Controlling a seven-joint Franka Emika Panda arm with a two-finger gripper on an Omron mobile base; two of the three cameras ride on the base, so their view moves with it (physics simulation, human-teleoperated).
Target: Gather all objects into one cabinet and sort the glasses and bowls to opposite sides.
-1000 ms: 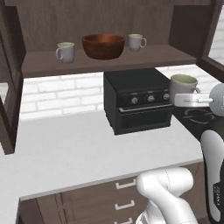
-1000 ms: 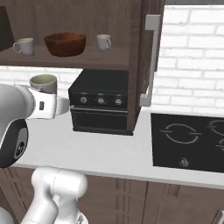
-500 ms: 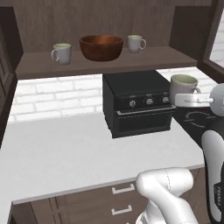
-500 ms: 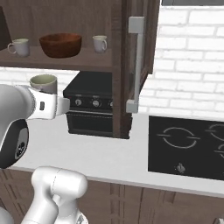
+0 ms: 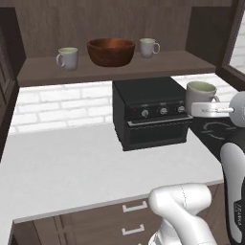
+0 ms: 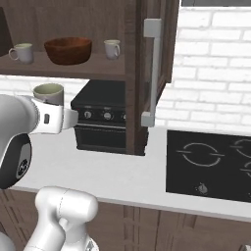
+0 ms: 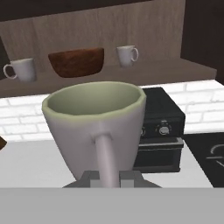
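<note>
Your pincer (image 7: 108, 178) is clamped tight on the handle of a mug (image 7: 95, 127), carrying it upright in the air, mouth up, its pale green inside showing. In the left base view the held mug (image 5: 200, 95) hangs in front of the oven's right edge, above the counter (image 5: 62, 158) and below the shelf. In the right base view the same mug (image 6: 48, 93) sits at the end of the white hand, left of the oven (image 6: 103, 122).

Look up at the cabinet (image 5: 201, 28): its door (image 6: 154, 68) stands open, with the long grey handle (image 6: 152, 73) on its edge. On the shelf (image 5: 115, 69) you have three things in a row. A mug (image 5: 68, 58) stands at the left, handle turned left. The bowl (image 5: 111, 51) sits in the middle, upright, near that mug but apart from it. A second mug (image 5: 148, 47) stands just right of the bowl, farther back, handle to the right. The right end of the shelf is bare wood.

From the hand view the row reads the same: left mug (image 7: 24, 70), bowl (image 7: 76, 62), right mug (image 7: 127, 55), all above and beyond the mug you hold.

The oven (image 5: 153, 115) stands on the counter against the white brick wall (image 5: 62, 105). A black hob (image 6: 211, 164) lies in the counter to its right. Drawers (image 5: 134, 220) with small silver pulls run under the counter edge.
</note>
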